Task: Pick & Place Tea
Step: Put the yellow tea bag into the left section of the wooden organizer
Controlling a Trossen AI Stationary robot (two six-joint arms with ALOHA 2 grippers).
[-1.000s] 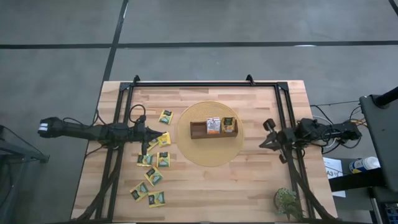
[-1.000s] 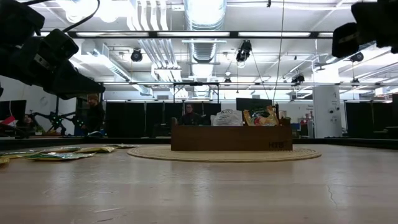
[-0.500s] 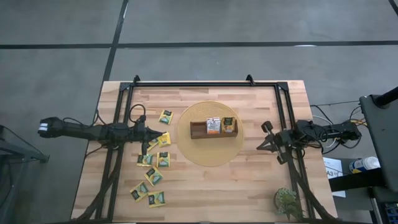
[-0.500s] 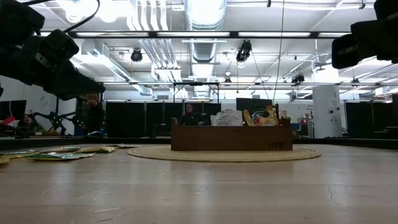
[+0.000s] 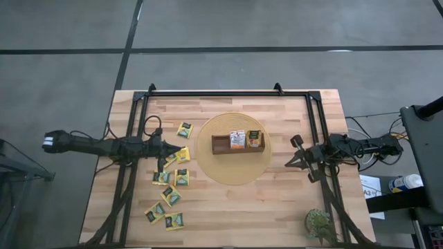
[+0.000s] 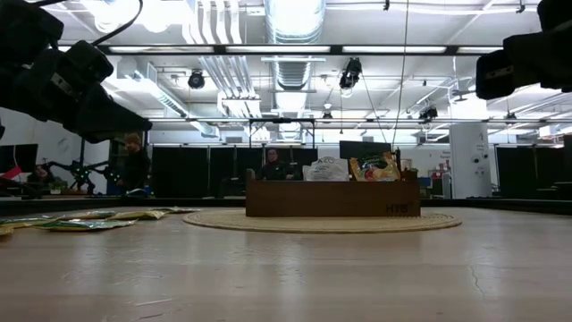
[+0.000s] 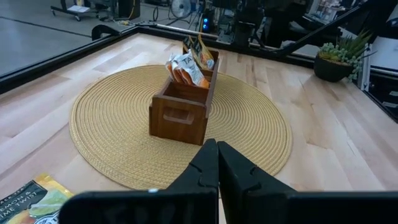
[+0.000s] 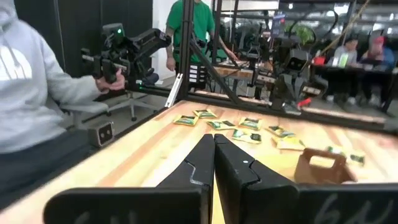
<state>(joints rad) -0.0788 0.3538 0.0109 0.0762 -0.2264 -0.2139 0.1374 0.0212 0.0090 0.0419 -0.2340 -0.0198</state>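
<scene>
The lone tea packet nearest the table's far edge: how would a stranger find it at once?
Start at the round woven mat in the middle of the table. Just off its left rim, toward the far edge, lies one yellow-green tea packet. It lies alone, while the other loose packets cluster nearer the front.

Overhead looking down, table-level across, both showing wooden tray (image 5: 238, 144)

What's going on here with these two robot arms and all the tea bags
Nothing is being carried right now. The left gripper hangs shut and empty over the loose tea packets spread on the table's left side. The right gripper waits shut near the right edge. The wooden tray on the round woven mat already holds a few packets in its middle and right compartments.
</scene>
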